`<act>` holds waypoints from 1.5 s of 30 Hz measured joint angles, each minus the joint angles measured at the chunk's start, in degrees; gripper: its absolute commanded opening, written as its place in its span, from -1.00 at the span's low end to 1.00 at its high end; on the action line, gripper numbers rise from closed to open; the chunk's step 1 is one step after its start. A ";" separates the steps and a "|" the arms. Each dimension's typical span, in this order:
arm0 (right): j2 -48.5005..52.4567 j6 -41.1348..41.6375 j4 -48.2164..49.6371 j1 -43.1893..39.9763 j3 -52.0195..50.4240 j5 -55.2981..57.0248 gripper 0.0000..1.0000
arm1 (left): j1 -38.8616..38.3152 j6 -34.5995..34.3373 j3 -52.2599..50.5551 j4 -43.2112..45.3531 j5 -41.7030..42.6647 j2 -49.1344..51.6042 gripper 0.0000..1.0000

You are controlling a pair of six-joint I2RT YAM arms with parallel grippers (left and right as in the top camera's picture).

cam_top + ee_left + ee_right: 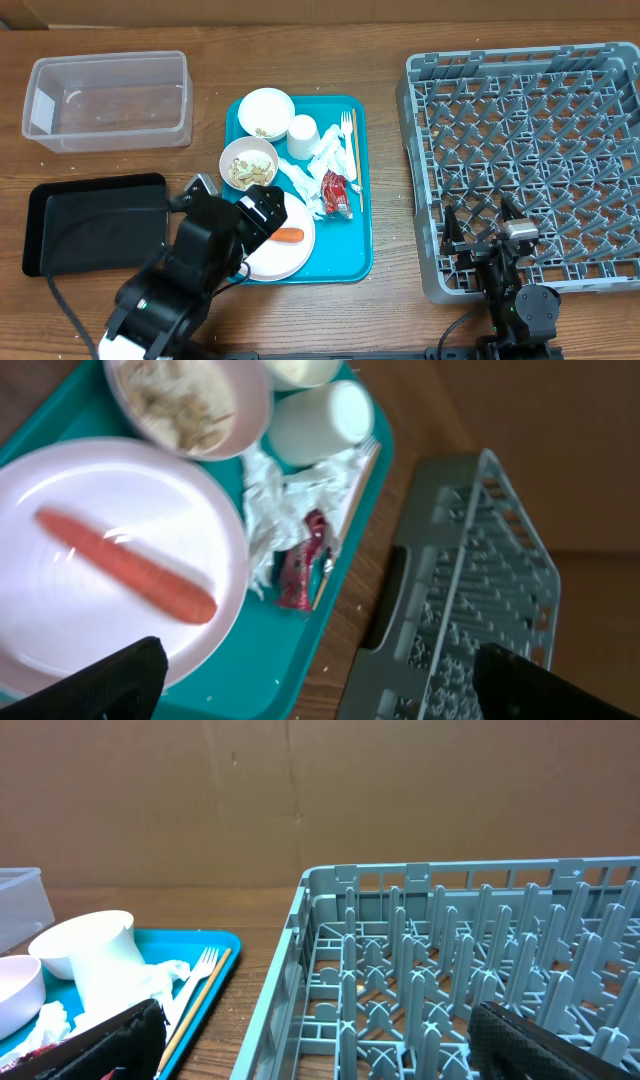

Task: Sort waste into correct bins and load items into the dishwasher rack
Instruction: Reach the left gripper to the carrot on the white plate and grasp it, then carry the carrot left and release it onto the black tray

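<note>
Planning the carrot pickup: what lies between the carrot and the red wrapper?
Crumpled white napkins lie between the carrot and the red wrapper, just past the plate rim. The left wrist view shows it clearest.

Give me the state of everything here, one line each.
Clear tub, empty.
Black tray, empty.
Rack, empty.
Plate, holding a carrot.
Upper bowl, a few crumbs.
Lower bowl, food scraps inside.
Napkins, crumpled.
Left tool, open, empty.
Right tool, open, empty.
</note>
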 measured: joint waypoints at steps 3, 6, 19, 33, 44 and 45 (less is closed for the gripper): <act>0.00 -0.02 0.02 0.00 0.00 0.00 1.00 | 0.00 -9.25 0.13 -4.17 0.00 2.91 1.00; 0.00 0.00 -0.02 0.00 0.00 0.00 1.00 | 0.00 -19.17 0.15 -7.02 0.68 7.19 1.00; 0.00 -0.02 -0.02 0.00 0.00 0.00 1.00 | 0.00 -29.40 0.15 -3.45 3.34 28.61 1.00; 0.00 -0.02 -0.02 0.00 0.00 -0.02 1.00 | 3.96 -29.59 0.15 -1.73 3.04 41.03 1.00; 0.00 -0.02 -0.02 0.00 0.00 -0.02 1.00 | 4.04 -30.10 0.20 0.20 3.72 45.13 0.30; 0.00 -0.02 -0.02 0.00 0.00 0.00 1.00 | 4.04 -30.21 0.20 0.20 3.72 45.16 0.21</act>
